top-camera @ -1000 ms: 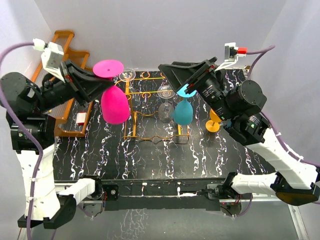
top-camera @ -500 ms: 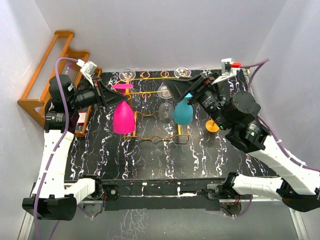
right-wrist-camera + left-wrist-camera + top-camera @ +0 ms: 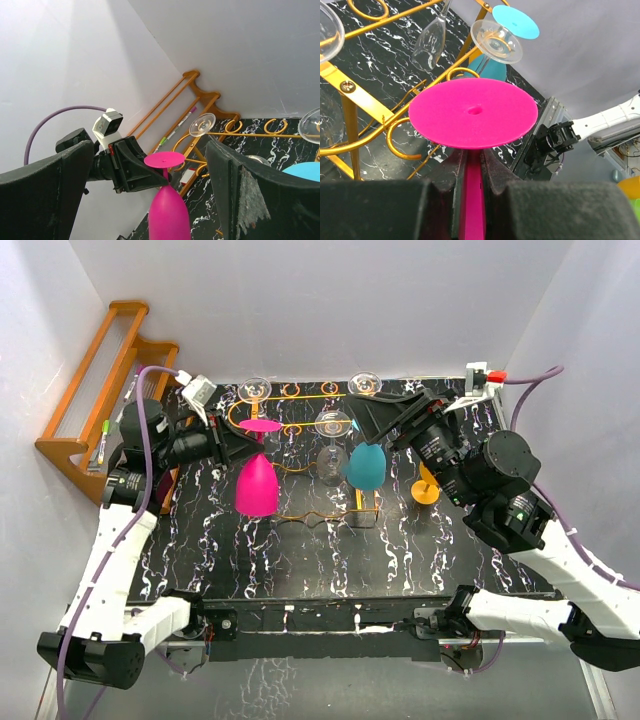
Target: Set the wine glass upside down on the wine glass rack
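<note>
A pink wine glass hangs upside down, bowl low and round foot on top. My left gripper is shut on its stem, just under the foot. The glass is at the left front of the orange-gold wire wine glass rack, its foot beside a looped rail; I cannot tell whether they touch. My right gripper stands open above the rack's right side, its wide fingers holding nothing. In the right wrist view the pink glass and the left gripper show ahead.
A teal glass hangs upside down in the rack, and three clear glasses hang there too. An orange object stands right of the rack. A brown wooden stepped rack lies at the far left, with a small white box near it.
My left arm has swung lower and brought the pink glass down against the rack's left side. The right gripper has moved slightly lower near the teal glass, still open.
</note>
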`<action>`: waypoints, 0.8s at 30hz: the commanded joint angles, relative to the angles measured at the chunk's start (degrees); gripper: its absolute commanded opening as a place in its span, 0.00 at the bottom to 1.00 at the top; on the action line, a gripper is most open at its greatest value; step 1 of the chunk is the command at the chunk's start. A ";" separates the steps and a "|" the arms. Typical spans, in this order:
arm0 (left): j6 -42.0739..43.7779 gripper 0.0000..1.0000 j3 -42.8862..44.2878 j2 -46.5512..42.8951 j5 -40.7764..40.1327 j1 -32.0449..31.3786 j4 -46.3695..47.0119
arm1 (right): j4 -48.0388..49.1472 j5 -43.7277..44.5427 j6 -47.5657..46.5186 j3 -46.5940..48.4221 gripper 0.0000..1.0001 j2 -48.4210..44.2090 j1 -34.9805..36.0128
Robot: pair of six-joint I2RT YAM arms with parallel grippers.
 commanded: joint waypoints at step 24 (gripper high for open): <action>4.85 0.00 -11.53 -8.86 -14.13 -2.64 9.47 | 1.78 0.36 -1.41 -1.64 0.98 -0.94 0.14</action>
